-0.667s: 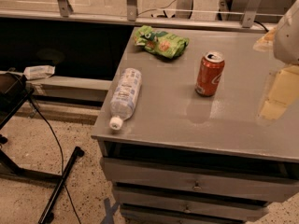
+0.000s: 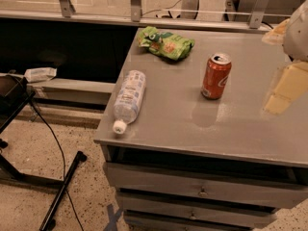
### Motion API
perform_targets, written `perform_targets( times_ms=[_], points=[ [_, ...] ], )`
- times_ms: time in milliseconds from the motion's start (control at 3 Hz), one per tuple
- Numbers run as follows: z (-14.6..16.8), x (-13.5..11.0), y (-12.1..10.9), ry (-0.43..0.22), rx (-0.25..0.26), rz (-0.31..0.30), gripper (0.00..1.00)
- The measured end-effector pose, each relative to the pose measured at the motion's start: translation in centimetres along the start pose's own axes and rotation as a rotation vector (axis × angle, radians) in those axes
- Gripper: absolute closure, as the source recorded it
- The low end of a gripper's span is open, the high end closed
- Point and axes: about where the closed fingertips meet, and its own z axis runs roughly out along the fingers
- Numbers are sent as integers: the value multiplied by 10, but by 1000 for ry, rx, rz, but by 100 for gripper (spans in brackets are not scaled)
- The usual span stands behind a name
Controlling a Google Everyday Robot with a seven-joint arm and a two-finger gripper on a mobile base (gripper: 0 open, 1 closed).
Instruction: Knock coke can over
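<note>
Tool [image 2: 287, 84]: at the right edge of the frame, well above the desk [image 2: 183, 134]. It is open. Coke can [image 2: 216, 76]: upright, right of centre, apart from the tool and lower than it. This is judged a line-up for a sideways push. The can's white script is only partly readable. The label on the lying water bottle [image 2: 129, 96] is illegible.

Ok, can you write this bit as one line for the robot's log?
coke can: upright on cabinet top | gripper: right of can, not touching | knock-over: not yet done
</note>
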Motion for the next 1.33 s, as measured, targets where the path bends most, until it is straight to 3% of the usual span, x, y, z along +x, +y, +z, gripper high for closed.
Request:
perform_targets(
  times_ms=[333, 667, 1000, 1333],
  points=[
    [14, -3, -43, -168, 98, 21, 0],
    [31, -11, -84, -369, 152, 69, 0],
    [48, -19, -103, -522, 147, 112, 0],
    [80, -25, -102, -669, 68, 172, 0]
  ],
)
